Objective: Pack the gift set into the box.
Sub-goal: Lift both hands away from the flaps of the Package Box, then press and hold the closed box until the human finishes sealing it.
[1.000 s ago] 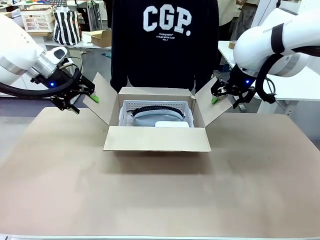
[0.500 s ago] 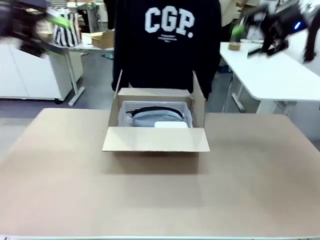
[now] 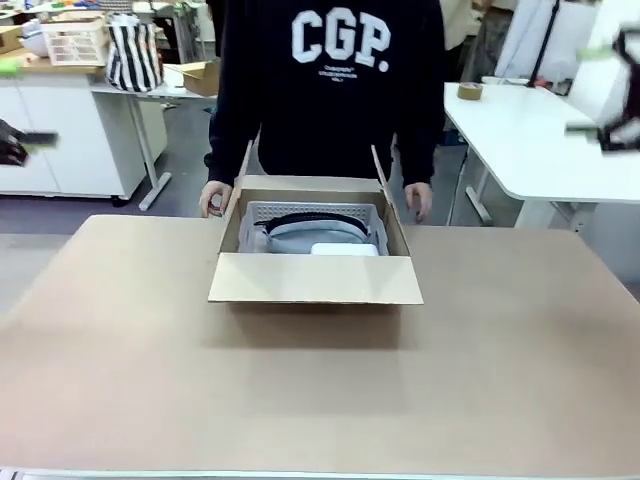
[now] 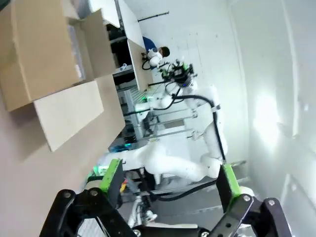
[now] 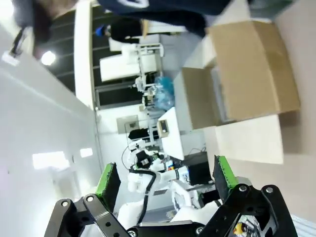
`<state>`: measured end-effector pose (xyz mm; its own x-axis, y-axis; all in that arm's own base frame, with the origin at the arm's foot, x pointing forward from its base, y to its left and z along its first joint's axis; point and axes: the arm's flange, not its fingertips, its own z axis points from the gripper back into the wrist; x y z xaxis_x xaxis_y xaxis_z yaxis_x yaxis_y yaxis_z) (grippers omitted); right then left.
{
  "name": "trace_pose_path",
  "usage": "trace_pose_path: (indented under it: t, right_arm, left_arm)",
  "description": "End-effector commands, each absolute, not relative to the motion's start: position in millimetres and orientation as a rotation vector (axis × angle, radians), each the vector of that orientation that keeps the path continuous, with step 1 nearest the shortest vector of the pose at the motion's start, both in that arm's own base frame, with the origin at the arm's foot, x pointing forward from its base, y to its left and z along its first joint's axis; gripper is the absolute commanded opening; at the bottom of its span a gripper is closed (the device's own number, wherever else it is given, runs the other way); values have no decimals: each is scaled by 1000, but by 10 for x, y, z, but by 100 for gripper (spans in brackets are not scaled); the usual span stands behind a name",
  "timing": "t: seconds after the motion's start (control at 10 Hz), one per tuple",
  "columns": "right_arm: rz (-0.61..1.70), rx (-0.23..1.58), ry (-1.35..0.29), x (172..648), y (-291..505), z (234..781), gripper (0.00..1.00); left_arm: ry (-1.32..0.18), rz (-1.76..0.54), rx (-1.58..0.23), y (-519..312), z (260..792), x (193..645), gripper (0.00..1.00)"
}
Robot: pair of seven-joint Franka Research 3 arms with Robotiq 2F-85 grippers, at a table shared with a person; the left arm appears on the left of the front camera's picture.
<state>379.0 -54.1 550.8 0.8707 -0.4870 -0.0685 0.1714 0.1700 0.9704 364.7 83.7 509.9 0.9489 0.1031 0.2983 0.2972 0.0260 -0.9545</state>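
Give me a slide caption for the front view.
A person stands behind the open box, a white perforated basket with grey and white items inside.

The large plain brown cardboard box (image 3: 313, 280) looks matt and papery (raw, unprinted); the pale grey perforated basket (image 3: 262, 211) inside looks like smooth plastic. The tan table top (image 3: 320, 400) is matt, the black sweatshirt (image 3: 330, 110) soft cloth.
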Motion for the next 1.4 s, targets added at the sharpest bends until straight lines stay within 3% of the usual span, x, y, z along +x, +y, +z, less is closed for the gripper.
trace_pose_path:
  t: [0.0,1.3]
  right_arm:
    - [-432,1328,-337,3688,-426,5868,100]
    - [-432,1328,-337,3688,-426,5868,100]
  left_arm:
    - [-366,-249,-1504,685,5442,3486,100]
    - [-366,-249,-1504,685,5442,3486,100]
